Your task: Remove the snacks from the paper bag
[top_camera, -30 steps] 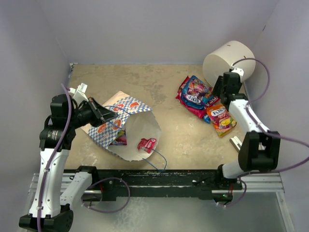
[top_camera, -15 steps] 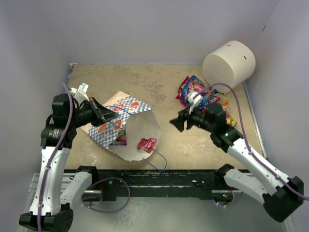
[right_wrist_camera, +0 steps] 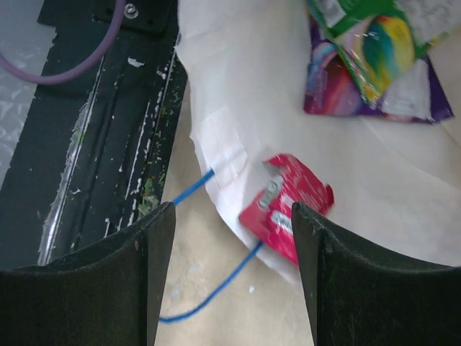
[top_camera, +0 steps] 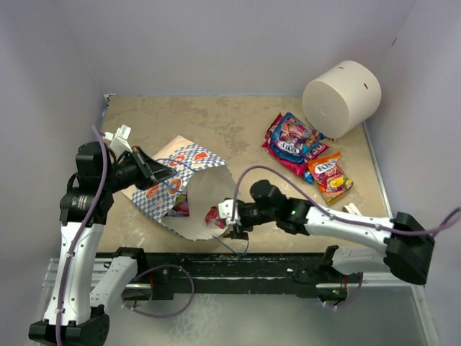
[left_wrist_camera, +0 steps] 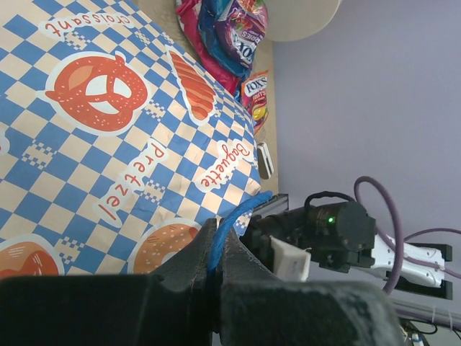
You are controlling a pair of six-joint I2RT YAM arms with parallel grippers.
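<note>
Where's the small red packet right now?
In the top view, the red packet lies on the cream inner lip of the paper bag, at its mouth, just left of the open right gripper.

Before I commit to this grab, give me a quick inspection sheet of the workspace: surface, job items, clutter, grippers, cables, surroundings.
Surface: beige tabletop, stained.
Job's things: paper bag on its side, mouth open; red packet at its lip, more packets inside; snack pile outside.
Clutter: white cylinder, far right.
Grippers: left gripper shut on the bag's cord handle; right gripper open over the red packet.
Cables: purple cables along both arms.
Surroundings: plain lavender walls.
</note>
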